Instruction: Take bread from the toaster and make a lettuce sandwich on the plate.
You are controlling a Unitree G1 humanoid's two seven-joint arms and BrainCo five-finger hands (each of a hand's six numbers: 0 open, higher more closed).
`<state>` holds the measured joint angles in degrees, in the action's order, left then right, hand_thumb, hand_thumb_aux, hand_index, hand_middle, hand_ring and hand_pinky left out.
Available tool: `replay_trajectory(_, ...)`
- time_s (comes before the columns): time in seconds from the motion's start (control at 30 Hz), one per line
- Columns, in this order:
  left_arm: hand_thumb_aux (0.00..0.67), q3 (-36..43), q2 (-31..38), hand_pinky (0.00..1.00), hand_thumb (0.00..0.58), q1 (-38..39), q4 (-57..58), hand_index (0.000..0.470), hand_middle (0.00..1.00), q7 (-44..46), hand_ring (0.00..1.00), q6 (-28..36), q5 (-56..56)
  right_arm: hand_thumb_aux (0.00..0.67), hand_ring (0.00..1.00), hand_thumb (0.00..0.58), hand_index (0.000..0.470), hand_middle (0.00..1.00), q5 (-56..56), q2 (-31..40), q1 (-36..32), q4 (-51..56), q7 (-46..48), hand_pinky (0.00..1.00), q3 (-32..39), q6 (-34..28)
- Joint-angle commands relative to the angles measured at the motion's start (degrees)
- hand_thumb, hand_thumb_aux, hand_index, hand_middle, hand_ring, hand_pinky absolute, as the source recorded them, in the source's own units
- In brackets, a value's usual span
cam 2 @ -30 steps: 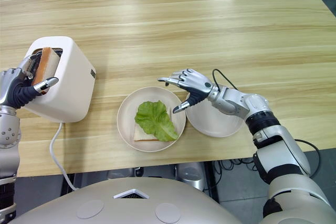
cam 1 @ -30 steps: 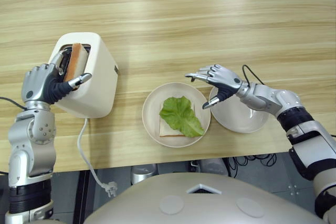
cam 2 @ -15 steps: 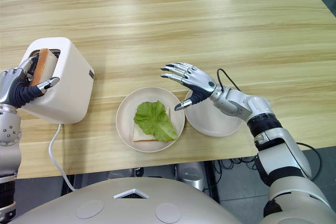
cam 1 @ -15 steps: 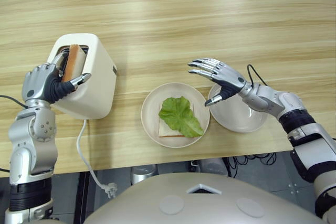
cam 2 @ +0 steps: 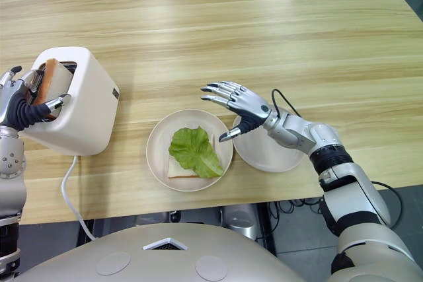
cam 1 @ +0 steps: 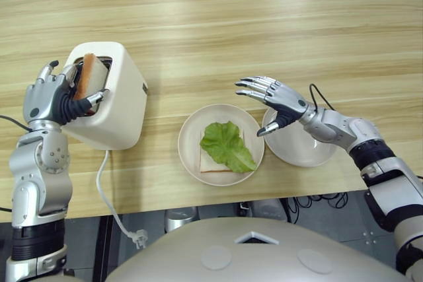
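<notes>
Wood table [cam 1: 264, 18]: L hand [cam 1: 47, 100] open around bread [cam 1: 91, 74] in toaster [cam 1: 125, 107]; R hand [cam 1: 277, 96] spread near plate [cam 1: 187, 138].

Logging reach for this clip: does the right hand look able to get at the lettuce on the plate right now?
Probably yes. The right hand hovers open beside the plate, and the lettuce leaf lies uncovered on the bread slice there, with nothing between them.
</notes>
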<state>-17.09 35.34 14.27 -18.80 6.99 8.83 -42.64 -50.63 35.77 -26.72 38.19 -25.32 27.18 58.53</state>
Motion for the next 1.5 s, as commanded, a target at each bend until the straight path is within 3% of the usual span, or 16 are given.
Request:
replay_trajectory(0.03, 0.67, -0.5, 0.2, 0.0, 0.58, -0.8, -0.5, 0.46, 0.0, -1.2, 0.0, -0.2, 0.1, 0.0, 0.0, 0.0, 0.0, 0.0, -0.2, -0.3, 0.6, 0.2, -0.6, 0.0, -0.1, -0.1)
replay_trajectory(0.77, 0.67, -6.1, 0.0, 0.0, 0.58, -10.7, -8.2, 0.46, 0.0, -8.6, 0.0, -6.8, 5.2, 0.0, 0.0, 0.0, 0.0, 0.0, -0.8, -1.1, 0.6, 0.6, -3.8, 0.0, -0.6, -1.8)
replay_trajectory(0.8, 0.67, -5.8, -0.6, 0.23, 0.58, -11.3, -9.1, 0.46, 0.23, -8.0, 0.23, -7.5, 7.1, 0.0, 0.0, 0.0, 0.0, 0.0, -0.5, -1.0, 0.5, 0.3, -4.3, 0.0, -1.0, -1.9)
replay_trajectory(0.83, 0.67, -5.0, -1.5, 0.23, 0.58, -12.0, -9.9, 0.46, 0.23, -6.6, 0.23, -8.3, 10.5, 0.0, 0.0, 0.0, 0.0, 0.0, -0.2, -0.8, 0.5, 0.0, -4.9, 0.0, -1.5, -2.0)
replay_trajectory(0.87, 0.67, -4.0, -2.9, 1.0, 0.58, -12.6, -10.8, 0.46, 1.0, -4.8, 1.0, -8.3, 14.7, 0.0, 0.0, 0.0, 0.0, 0.0, 0.4, -0.7, 0.5, -0.4, -5.5, 0.0, -2.1, -2.0)
replay_trajectory(1.17, 0.67, 6.5, -9.6, 1.0, 0.58, -19.7, -12.6, 0.46, 1.0, 4.7, 1.0, -7.5, 31.2, 0.0, 0.0, 0.0, 0.0, 0.0, 6.3, 0.9, 4.7, -8.6, -7.2, 0.0, -9.3, 0.4)
replay_trajectory(1.4, 0.67, 17.1, -11.0, 1.0, 0.58, -20.7, -2.7, 0.46, 1.0, 17.0, 1.0, -5.5, 40.9, 0.0, 0.0, 0.0, 0.0, 0.0, 21.4, 5.2, 13.1, -24.6, 4.0, 0.0, -14.1, 1.7)
replay_trajectory(1.5, 0.67, 21.1, -11.2, 1.0, 0.58, -21.2, 4.8, 0.46, 1.0, 24.4, 1.0, -5.6, 45.5, 0.0, 0.0, 0.0, 0.0, 0.0, 26.8, 8.0, 16.5, -30.9, 11.8, 0.0, -12.4, 0.9)
